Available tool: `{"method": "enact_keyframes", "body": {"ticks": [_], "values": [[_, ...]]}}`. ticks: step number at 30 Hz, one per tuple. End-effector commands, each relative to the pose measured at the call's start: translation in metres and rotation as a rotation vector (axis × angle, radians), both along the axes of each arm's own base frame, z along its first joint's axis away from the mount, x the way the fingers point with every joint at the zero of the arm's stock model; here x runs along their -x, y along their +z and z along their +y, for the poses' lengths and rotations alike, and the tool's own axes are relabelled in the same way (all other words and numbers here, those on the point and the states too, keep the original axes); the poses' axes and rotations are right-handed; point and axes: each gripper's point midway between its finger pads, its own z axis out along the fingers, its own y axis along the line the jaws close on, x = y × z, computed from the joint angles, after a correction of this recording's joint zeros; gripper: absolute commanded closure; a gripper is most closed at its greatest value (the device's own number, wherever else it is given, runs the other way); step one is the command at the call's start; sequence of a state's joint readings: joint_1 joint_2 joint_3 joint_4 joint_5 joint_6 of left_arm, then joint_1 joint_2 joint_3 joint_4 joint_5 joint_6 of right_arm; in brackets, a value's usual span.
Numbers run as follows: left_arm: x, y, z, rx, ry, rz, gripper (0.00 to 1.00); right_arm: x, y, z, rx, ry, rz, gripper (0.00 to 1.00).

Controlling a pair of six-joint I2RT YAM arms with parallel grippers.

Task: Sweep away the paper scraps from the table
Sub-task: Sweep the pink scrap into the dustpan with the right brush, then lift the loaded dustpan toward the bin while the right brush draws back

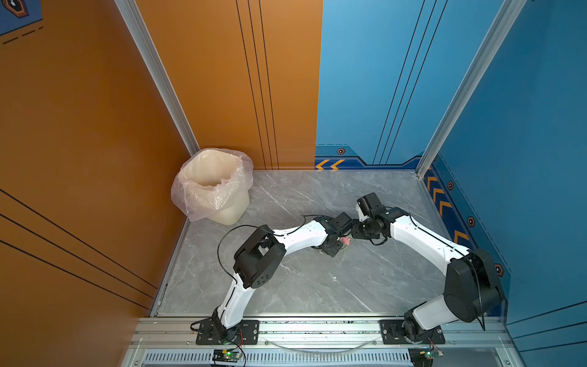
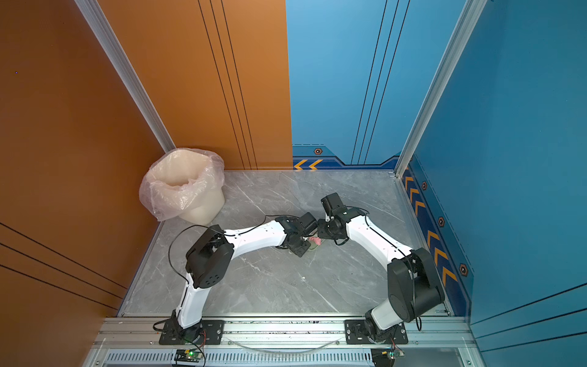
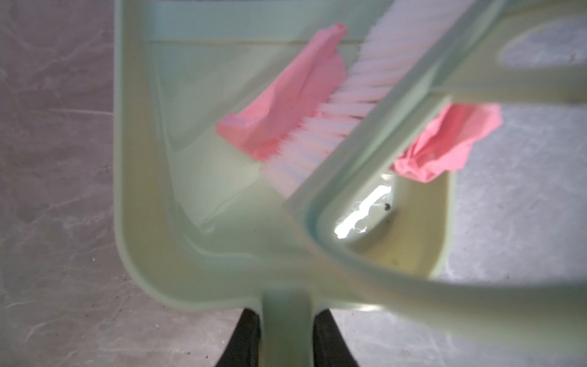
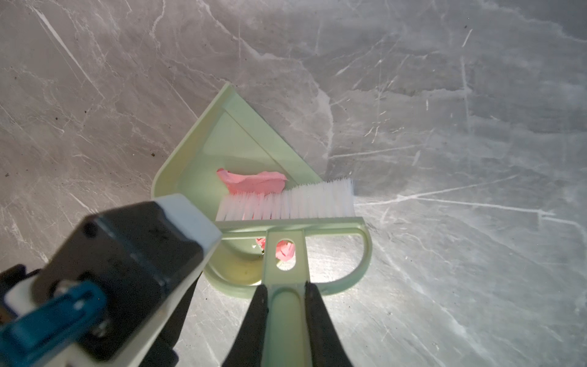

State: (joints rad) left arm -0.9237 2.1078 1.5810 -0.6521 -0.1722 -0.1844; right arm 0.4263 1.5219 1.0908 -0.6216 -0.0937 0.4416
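On the table, my two grippers meet at the middle. My left gripper is shut on the handle of the pale green dustpan, which lies flat. My right gripper is shut on the handle of the green brush, whose white bristles rest in the pan's mouth. One pink paper scrap lies inside the pan against the bristles. Behind the brush, a second pink scrap sits at the pan's side rim. In both top views only a bit of pink scrap shows between the wrists.
A cream bin with a clear plastic liner stands in the back left corner. Orange and blue wall panels close the table at the back and sides. A metal rail carrying both arm bases runs along the front edge.
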Motion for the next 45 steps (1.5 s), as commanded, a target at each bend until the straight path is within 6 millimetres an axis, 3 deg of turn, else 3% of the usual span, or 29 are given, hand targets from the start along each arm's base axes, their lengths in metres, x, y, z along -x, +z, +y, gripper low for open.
{"method": "enact_keyframes", "body": {"ticks": [1, 9, 17, 30, 36, 45], "values": [[0.003, -0.002, -0.002, -0.012, 0.008, 0.011, 1.00, 0.007, 0.011, -0.004, 0.037, 0.021, -0.030, 1.00], [0.002, 0.001, -0.003, 0.022, 0.020, 0.025, 1.00, 0.003, 0.018, -0.014, 0.064, 0.009, -0.063, 1.00], [-0.002, 0.003, 0.001, 0.120, 0.075, 0.082, 1.00, 0.009, 0.024, -0.021, 0.072, 0.019, -0.083, 1.00], [-0.008, 0.003, 0.013, 0.133, 0.108, 0.093, 1.00, 0.019, 0.033, -0.040, 0.056, -0.006, -0.088, 1.00], [-0.007, 0.004, 0.012, 0.143, 0.103, 0.098, 1.00, 0.015, 0.037, -0.057, 0.054, -0.073, -0.100, 1.00], [-0.013, 0.028, 0.006, 0.294, 0.115, 0.092, 1.00, 0.011, 0.034, -0.109, 0.035, -0.317, -0.106, 1.00]]}}
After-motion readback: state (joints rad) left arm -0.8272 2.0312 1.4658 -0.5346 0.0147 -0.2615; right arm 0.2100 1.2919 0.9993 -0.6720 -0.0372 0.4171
